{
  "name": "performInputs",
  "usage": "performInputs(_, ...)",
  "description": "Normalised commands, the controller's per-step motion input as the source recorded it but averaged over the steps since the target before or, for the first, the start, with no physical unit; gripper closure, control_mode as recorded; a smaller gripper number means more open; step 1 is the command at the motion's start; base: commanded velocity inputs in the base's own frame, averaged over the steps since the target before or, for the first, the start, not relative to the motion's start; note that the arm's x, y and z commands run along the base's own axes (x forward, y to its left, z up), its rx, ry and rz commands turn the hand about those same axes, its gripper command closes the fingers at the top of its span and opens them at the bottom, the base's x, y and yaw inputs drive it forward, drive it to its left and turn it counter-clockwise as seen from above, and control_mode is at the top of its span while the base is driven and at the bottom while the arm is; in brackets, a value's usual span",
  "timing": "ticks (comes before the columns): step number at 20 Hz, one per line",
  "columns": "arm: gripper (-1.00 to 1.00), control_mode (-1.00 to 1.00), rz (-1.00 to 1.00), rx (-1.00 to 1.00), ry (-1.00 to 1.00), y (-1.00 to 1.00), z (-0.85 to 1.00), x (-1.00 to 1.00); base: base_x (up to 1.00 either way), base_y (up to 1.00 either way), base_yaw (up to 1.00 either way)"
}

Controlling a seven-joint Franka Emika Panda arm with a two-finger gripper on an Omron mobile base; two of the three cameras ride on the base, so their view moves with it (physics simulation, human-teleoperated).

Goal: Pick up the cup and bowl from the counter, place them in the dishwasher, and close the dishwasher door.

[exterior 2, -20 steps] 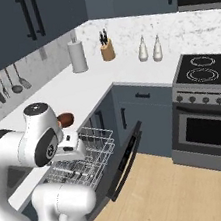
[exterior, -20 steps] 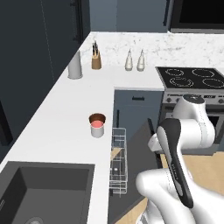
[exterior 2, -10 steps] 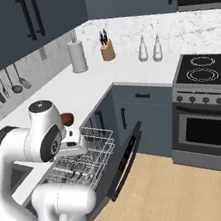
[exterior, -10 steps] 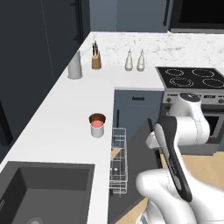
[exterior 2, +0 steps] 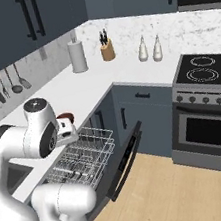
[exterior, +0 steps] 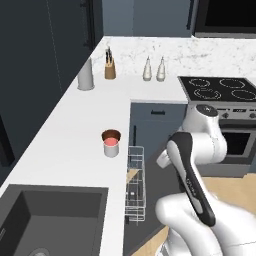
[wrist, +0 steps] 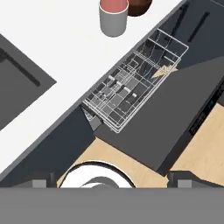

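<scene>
The small whitish cup with the red top (exterior: 111,148) is standing upright on the long white L-shaped desk (exterior: 65,135), just beside the desk's front edge and right above the pulled-out white wire rack (exterior: 134,182) of the dishwasher. The low dark reddish-brown bowl (exterior: 111,135) sits right behind it, on the side away from the dark sink basin (exterior: 47,215), touching or nearly touching the cup as far as I can tell. My read on handling: the cup looks like a stiff, light little thing, probably smooth-walled and a bit slippery, so I'd pinch it across the body just under the rim with the fingers on opposite sides. Its long axis runs straight up from the desk with the mouth pointing up, so there's no preferred side to come in from, except that the bowl blocks the far side. The bowl is squat and wide, so a rim pinch looks like the only real option there, and it could tip if gripped off-centre. The flat dark slate-grey dishwasher door (wrist: 175,113) is dropped open, sloping down toward the wood floor (exterior 2: 196,190) below the rack. The white arm's hand hangs out over the rack beside the cup, but I can't tell how far apart the fingers are or whether they hold anything.
</scene>
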Motion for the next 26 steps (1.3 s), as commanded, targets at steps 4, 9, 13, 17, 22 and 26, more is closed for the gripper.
performInputs(4, -1.0, -1.0, 0.16, -0.06, -0.08, 0.54, 0.0, 0.3, 0.0, 0.0, 0.0)
performInputs(9, -1.0, -1.0, 0.03, -0.03, 0.01, 0.28, 0.0, 0.36, 0.0, 0.0, 0.0)
performInputs(13, -1.0, -1.0, 0.0, 0.0, 0.16, 0.08, 0.02, 0.28, 0.0, 0.0, 0.0)
performInputs(17, -1.0, -1.0, 0.0, 0.0, 0.18, 0.23, 0.0, 0.23, 0.0, 0.0, 0.0)
performInputs(22, -1.0, -1.0, 0.0, 0.0, 0.06, 0.18, 0.0, 0.38, 0.0, 0.0, 0.0)
performInputs(26, -1.0, -1.0, 0.0, 0.0, 0.0, 0.06, 0.0, 0.45, 0.0, 0.0, 0.0)
